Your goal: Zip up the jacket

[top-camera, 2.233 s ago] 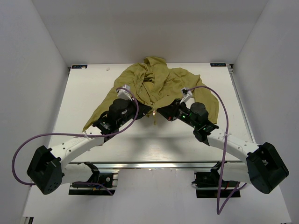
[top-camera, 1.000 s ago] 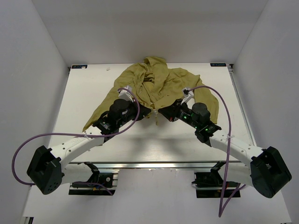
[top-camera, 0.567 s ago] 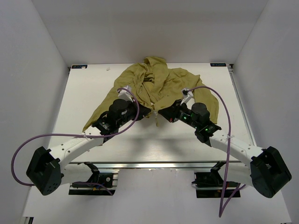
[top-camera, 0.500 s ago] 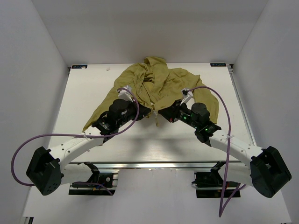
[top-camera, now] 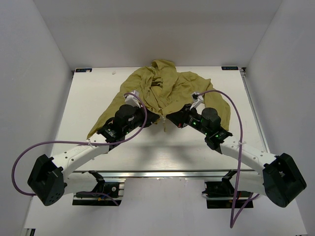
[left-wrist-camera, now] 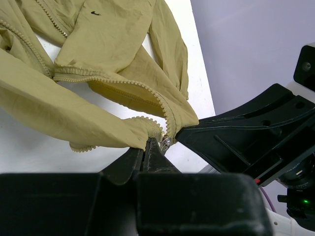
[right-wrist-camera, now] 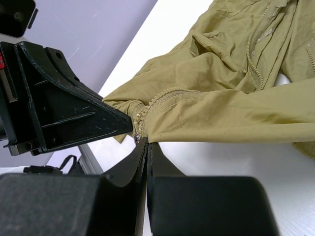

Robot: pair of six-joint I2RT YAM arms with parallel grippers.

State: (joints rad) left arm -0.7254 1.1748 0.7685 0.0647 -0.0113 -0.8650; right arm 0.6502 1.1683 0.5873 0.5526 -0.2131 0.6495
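My left gripper [left-wrist-camera: 150, 146] and right gripper [right-wrist-camera: 146, 147] crowd each other nose to nose over the white table [top-camera: 83, 103]. Both are pinched closed on the jacket [top-camera: 165, 88] at its bottom zipper ends.

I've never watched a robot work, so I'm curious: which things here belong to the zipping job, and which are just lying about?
Part of the job:
- jacket
- its zipper
- left gripper and right gripper, both pinching the jacket's bottom edge by the zipper

Just there:
- table
- purple cables on the arms
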